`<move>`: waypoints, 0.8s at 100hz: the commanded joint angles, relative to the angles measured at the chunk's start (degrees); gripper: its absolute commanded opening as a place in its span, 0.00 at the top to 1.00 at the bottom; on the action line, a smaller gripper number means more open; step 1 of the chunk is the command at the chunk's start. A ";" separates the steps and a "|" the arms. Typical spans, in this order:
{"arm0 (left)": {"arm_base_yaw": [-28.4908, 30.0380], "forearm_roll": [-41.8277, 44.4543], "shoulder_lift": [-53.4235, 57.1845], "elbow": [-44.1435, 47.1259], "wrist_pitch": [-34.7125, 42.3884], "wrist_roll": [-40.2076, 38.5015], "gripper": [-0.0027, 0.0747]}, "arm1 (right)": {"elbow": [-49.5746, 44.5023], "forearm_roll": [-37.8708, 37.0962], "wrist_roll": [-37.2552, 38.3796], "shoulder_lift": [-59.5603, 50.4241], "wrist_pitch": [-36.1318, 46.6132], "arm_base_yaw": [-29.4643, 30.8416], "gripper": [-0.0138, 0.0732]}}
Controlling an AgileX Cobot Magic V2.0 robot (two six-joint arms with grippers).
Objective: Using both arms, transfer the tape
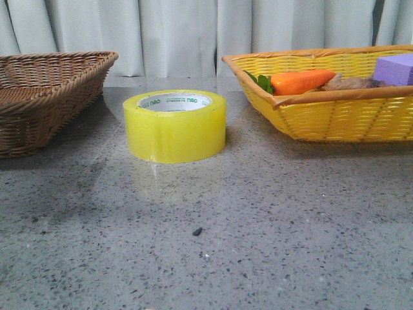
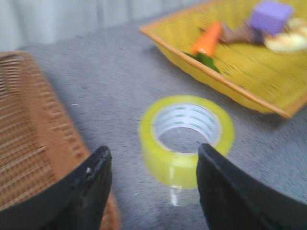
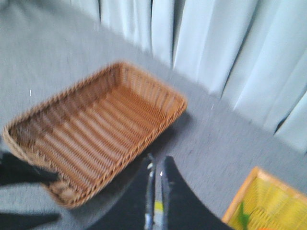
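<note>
The tape (image 1: 175, 125) is a wide yellow roll with a white core printed in green. It lies flat on the grey table, between the two baskets. No gripper shows in the front view. In the left wrist view the tape (image 2: 187, 139) sits just beyond my left gripper (image 2: 153, 149), which is open, with nothing between its black fingers (image 2: 91, 187). The roll lines up more with the other finger. My right gripper (image 3: 157, 160) hangs high over the table with its fingers pressed nearly together and nothing held. A thin yellow sliver shows through their gap.
A brown wicker basket (image 1: 45, 97) stands at the left, seen also under the right wrist camera (image 3: 96, 129). A yellow wicker basket (image 1: 335, 116) at the right holds an orange toy carrot (image 1: 300, 81), a purple block (image 1: 395, 68) and other small items. Curtains hang behind.
</note>
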State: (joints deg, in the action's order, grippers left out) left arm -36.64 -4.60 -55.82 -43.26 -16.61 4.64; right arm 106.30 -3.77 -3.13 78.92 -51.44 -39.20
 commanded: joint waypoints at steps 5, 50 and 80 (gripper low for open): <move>-4.51 -0.21 -7.82 -9.25 -0.68 4.18 0.46 | 1.91 -3.12 -0.82 -5.91 3.38 -0.04 0.93; -7.04 -2.60 -31.79 -29.52 -14.33 8.35 0.40 | 1.41 -8.84 -0.82 -10.16 -1.08 -0.04 0.93; -7.04 -4.89 -37.89 -32.78 -15.52 11.28 0.41 | -3.36 -9.26 -0.82 -10.16 -0.56 -0.04 0.93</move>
State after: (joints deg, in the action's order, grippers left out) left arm -43.32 -8.40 -94.77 -73.94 -33.99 15.45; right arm 102.89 -11.41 -3.22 70.05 -56.42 -39.20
